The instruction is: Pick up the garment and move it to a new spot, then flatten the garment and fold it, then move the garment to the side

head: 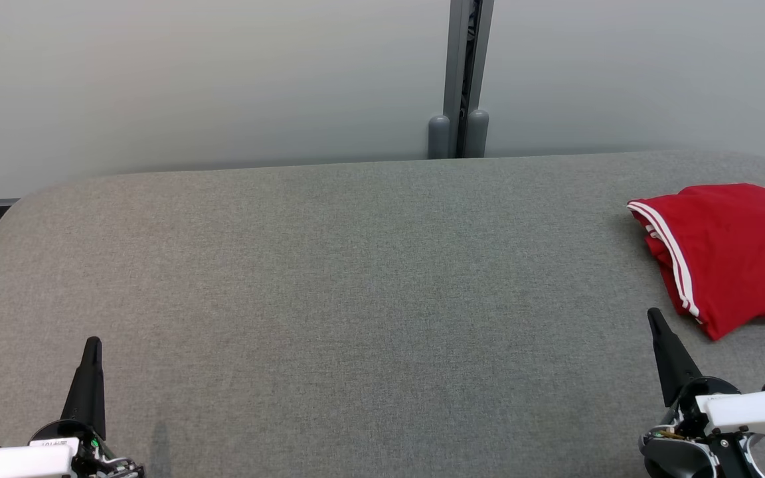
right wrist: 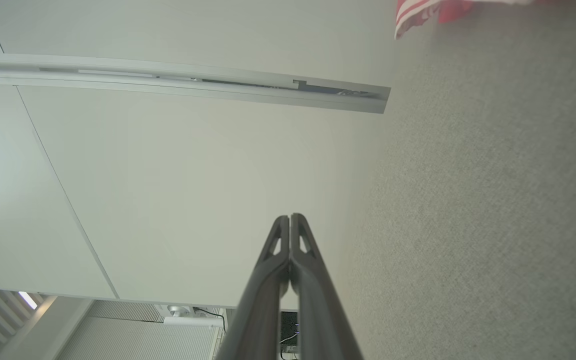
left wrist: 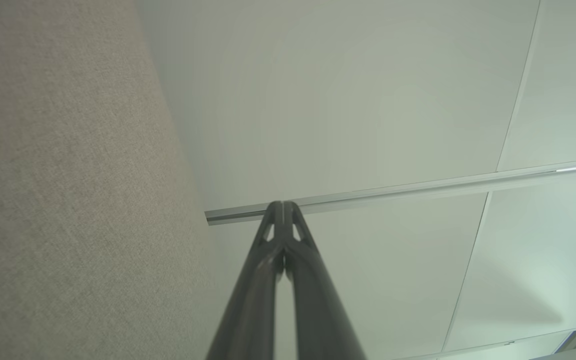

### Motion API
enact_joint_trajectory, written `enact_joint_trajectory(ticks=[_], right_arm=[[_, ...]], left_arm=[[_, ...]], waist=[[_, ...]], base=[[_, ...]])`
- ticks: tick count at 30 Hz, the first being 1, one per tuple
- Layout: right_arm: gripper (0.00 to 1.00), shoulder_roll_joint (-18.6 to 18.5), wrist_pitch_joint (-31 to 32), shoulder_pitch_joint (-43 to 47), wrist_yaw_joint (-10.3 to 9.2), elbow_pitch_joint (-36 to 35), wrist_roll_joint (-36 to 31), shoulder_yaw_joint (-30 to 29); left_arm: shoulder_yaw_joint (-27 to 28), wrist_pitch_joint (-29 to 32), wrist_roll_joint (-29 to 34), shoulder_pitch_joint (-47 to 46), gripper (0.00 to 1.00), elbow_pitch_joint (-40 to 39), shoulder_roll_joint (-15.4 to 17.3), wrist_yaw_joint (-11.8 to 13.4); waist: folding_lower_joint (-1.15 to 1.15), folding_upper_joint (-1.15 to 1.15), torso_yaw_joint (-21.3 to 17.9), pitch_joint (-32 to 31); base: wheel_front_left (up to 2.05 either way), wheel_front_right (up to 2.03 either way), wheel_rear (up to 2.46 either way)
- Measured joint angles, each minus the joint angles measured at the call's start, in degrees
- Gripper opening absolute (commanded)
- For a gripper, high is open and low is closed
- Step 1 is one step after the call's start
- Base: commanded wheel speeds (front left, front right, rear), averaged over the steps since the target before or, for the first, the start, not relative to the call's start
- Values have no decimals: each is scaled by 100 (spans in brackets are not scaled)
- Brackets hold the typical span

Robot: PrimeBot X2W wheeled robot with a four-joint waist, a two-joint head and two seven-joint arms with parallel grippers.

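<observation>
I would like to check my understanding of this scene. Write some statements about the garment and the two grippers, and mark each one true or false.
1. The red garment lies at the right side of the grey table. True.
2. The right gripper holds the garment. False: it is shut on nothing and is apart from the cloth.
3. The left gripper is open. False: its fingers are pressed together.
4. The garment has white stripes along one edge. True.

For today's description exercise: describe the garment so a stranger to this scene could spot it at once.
Start at the wide grey table. Follow it to its right edge, beyond the right pincer. There lies the garment, the only red thing, white-striped along one edge.
</observation>
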Motion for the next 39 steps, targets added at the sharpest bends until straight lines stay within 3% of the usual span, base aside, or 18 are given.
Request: enact_joint_trajectory(ticks=[8, 39], right_arm=[[0, 4, 24, -27, 0, 41, 286, 7], [0, 24, 56, -29, 0, 42, 282, -12]], left_arm=[[102, 82, -213, -10, 0, -2, -71, -60], [142, 123, -204, -12, 0, -2, -96, -63]], waist=[[0, 0, -4, 4], [0, 0, -4, 4]], base=[[0, 0, 0], [0, 0, 0]])
